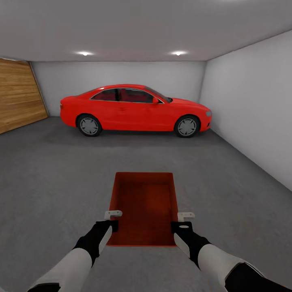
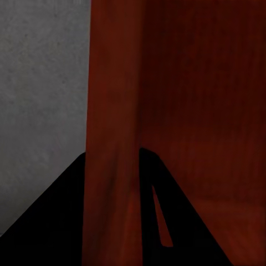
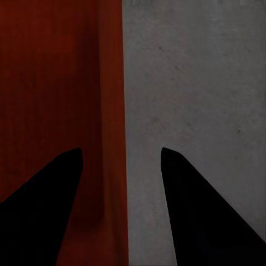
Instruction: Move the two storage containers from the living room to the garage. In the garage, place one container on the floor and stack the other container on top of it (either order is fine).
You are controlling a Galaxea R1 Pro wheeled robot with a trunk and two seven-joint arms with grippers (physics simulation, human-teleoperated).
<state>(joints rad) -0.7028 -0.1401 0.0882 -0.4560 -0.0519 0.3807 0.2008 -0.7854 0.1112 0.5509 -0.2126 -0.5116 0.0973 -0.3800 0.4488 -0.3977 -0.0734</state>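
I am in the garage. An orange-red storage container (image 1: 142, 209) lies lengthwise in front of me over the dark grey concrete floor (image 1: 56, 182), open side up. Whether it rests on the floor or hangs just above it, I cannot tell. My left gripper (image 1: 113, 219) sits at its left wall near the close end. In the left wrist view that gripper (image 2: 113, 151) has both dark fingers pressed against the container's wall (image 2: 111, 111). My right gripper (image 1: 183, 221) is at the right wall. In the right wrist view it (image 3: 122, 148) straddles the wall (image 3: 112, 83) with gaps on both sides, open.
A red car (image 1: 136, 109) is parked broadside at the back of the garage. A honey-coloured wooden plank door (image 1: 18, 95) stands at the far left. A pale grey wall (image 1: 251, 113) runs along the right. Concrete floor stretches between me and the car.
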